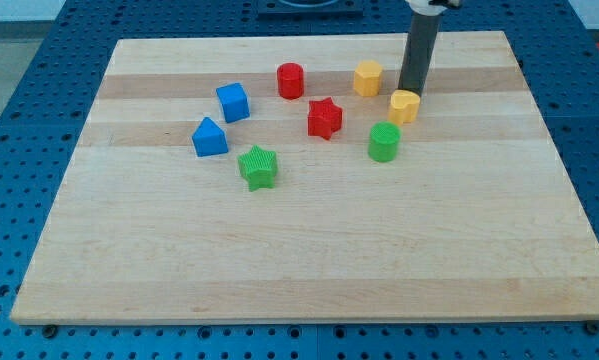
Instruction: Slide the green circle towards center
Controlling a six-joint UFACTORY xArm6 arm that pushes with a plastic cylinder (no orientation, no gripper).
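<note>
Toward the table's (309, 270) upper right in the camera view, my tip (411, 93) is sitting at the 12 o'clock edge of the yellow heart (405, 105), touching or nearly so. This tool is only a rod: nothing on it is opening or closing, and it is holding nothing. The green circle (384, 142) is standing at 6 o'clock from the heart, close by, and apart from my tip. It is lying a little to the 2 o'clock side of the table's middle, so I am judging the slide as barely begun or not begun. What is remaining: getting the tip to the circle's 2 o'clock side and pushing toward 8 o'clock. The red star (325, 118) is sitting at its 10 o'clock.
</note>
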